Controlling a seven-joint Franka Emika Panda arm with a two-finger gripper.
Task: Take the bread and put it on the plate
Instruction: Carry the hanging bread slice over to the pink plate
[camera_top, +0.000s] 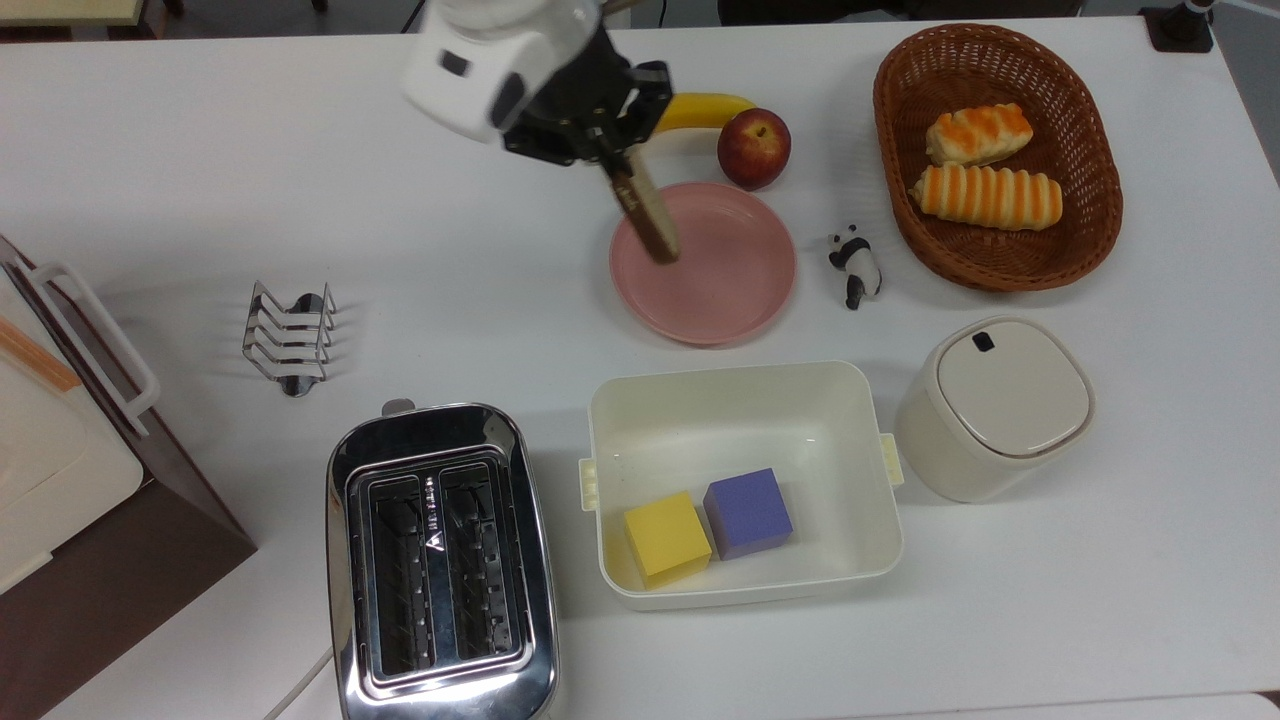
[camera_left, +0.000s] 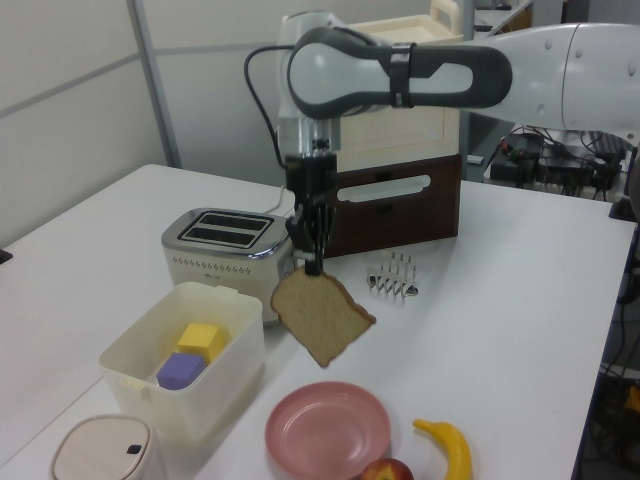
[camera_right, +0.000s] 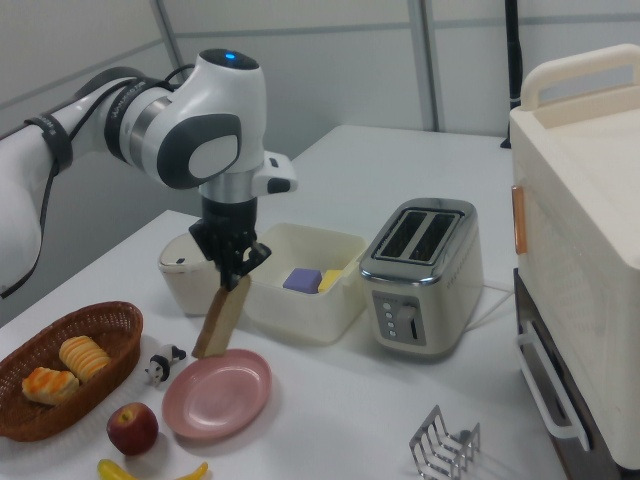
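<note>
Overhead, the black two-finger gripper (camera_top: 622, 165) is clamped on the top edge of the thin brown wholemeal bread slice (camera_top: 648, 215), which hangs above the round pink plate (camera_top: 735, 285), over the plate's rim on the top view's left, the plate's surface bare.

Glossy white arm (camera_left: 560, 70) of rounded shells, broken by dark grey bands at the joints. Bulbous white wrist housing (camera_right: 215, 110) with a large grey disc on its side and a small blue light on top. Thin black cable (camera_left: 262, 95) looped beside the wrist in the left view. Below, a black hand block with small pale screw heads in the top view, tapering into a black two-finger gripper (camera_left: 314, 262) with slim, dark fingers (camera_right: 238, 272).
</note>
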